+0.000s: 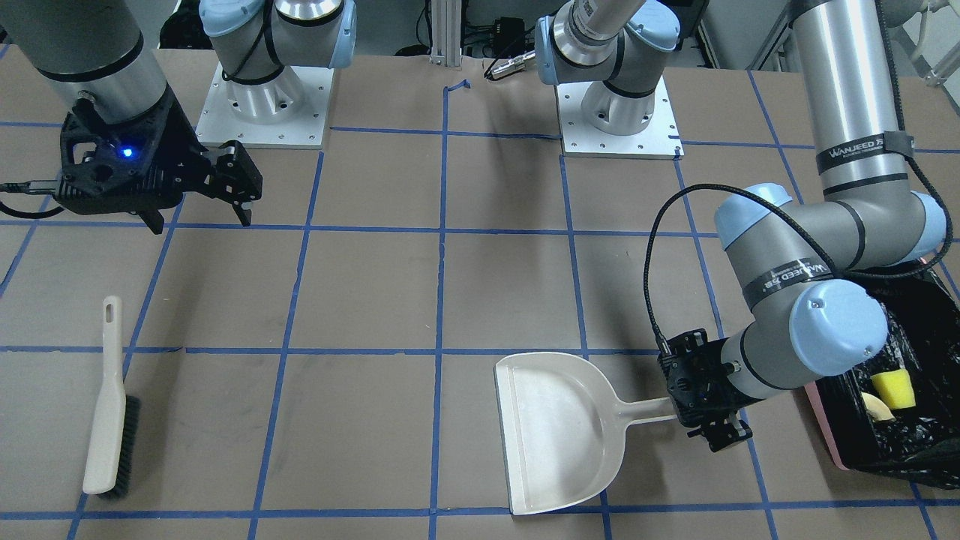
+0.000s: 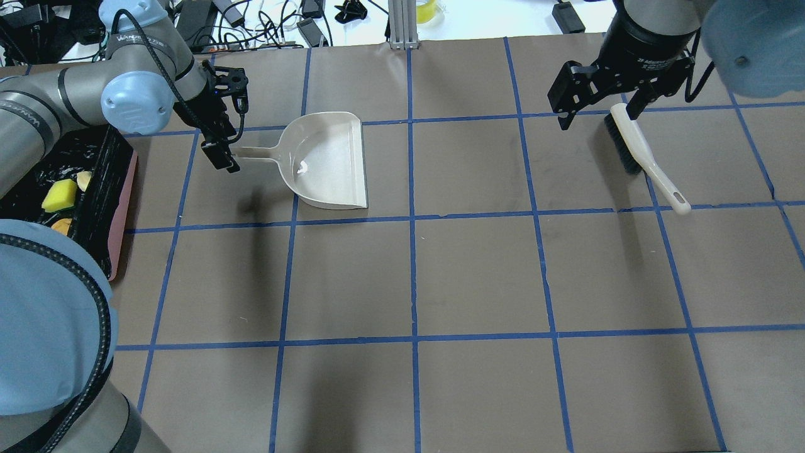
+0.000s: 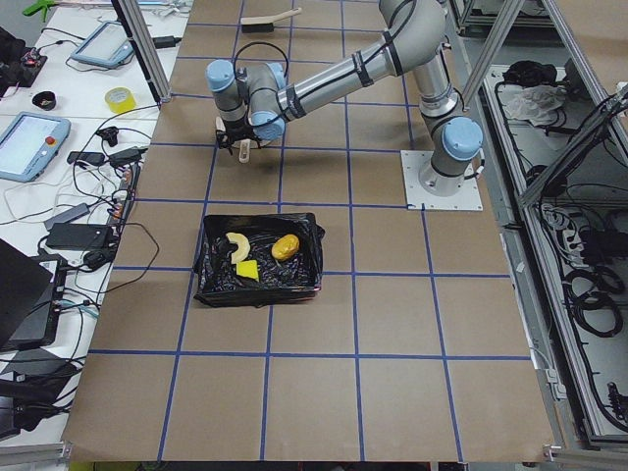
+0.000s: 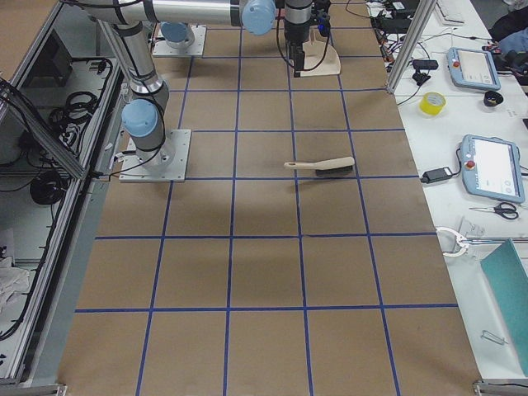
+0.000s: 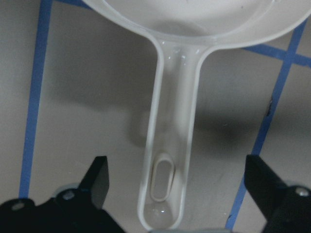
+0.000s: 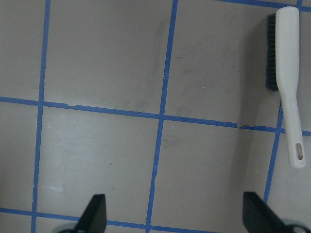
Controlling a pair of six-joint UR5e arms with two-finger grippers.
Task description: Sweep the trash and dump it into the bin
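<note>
**While the trash [image 3: 247, 269] lies in the bin [image 3: 257, 297], the dustpan [image 1: 559, 435] and brush [image 1: 109, 420] rest on the bench [image 1: 375, 300]**

As we look across the brown bench with its blue tape lines, we find the bin at the robot's left end. It is a pink box lined with crinkly black plastic. Inside it lie three pieces, close together on the black lining: a glossy orange-yellow lump [image 3: 286, 247], a pale curved rind slice [image 3: 235, 245] and a yellow wedge.

Near the bin, the left gripper [image 5: 177, 170] points down over the end of the beige dustpan's handle. Its fingers [image 5: 97, 179] are spread wide, one on each side of the handle, and we see a gap between each finger and the handle. The dustpan lies flat, its open mouth turned away from the bin.

Toward the robot's right, the right gripper [image 6: 177, 216] hangs above the bench. Its fingers are also wide apart, with only bare bench showing between them. The beige brush with dark bristles lies flat near that gripper, clear of both fingers.
</note>
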